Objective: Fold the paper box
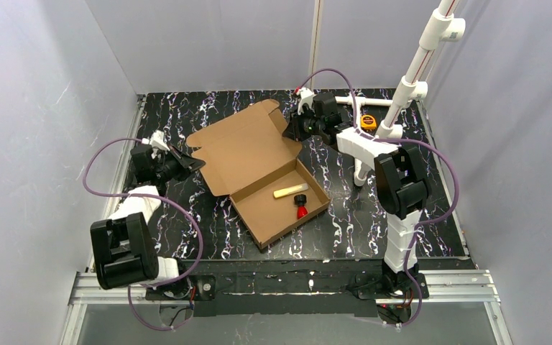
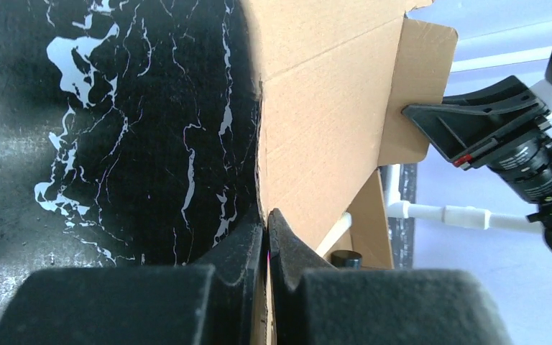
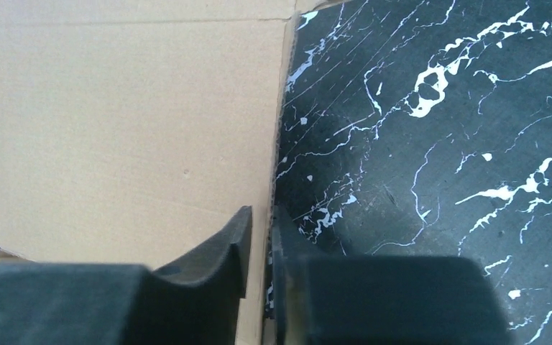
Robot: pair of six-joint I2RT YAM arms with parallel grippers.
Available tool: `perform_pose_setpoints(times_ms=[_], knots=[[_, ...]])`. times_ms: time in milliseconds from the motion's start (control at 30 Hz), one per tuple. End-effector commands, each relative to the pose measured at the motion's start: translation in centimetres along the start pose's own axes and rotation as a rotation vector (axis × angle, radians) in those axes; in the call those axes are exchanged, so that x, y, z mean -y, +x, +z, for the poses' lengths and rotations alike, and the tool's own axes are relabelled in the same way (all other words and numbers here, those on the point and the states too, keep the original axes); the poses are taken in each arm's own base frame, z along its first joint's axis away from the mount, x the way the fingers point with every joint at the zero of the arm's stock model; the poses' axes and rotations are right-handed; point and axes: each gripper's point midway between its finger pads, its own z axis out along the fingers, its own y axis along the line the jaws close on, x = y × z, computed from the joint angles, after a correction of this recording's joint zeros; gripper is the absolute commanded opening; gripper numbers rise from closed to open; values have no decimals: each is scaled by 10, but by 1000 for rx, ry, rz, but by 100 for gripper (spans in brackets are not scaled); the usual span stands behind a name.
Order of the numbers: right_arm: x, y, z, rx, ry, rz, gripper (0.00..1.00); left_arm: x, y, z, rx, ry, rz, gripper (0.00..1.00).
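The paper box [image 1: 280, 198] sits mid-way across the table [image 1: 352, 215], its lid [image 1: 241, 147] lying open toward the far left. The left gripper [image 2: 267, 230] is pinched tight on the lid's left edge. The right gripper [image 3: 261, 237] straddles the right edge, jaws narrowly parted (grip uncertain). Lift both edges evenly, hinging at the crease.

Matt corrugated-cardboard paper box [image 1: 241, 151], smooth marbled table [image 1: 359, 233]

The paper box [image 3: 129, 122] runs off the right wrist view's top and left edges. The red-and-black item [image 1: 301, 205] inside it is too small to identify.
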Motion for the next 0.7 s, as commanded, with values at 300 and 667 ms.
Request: perform_pose_setpoints(times_ms=[300, 667], knots=[[-52, -70, -75, -51, -136, -453, 88, 26, -25, -37, 298, -115, 417, 0], [-125, -6, -159, 3, -443, -653, 98, 55, -22, -54, 376, -68, 558, 0]])
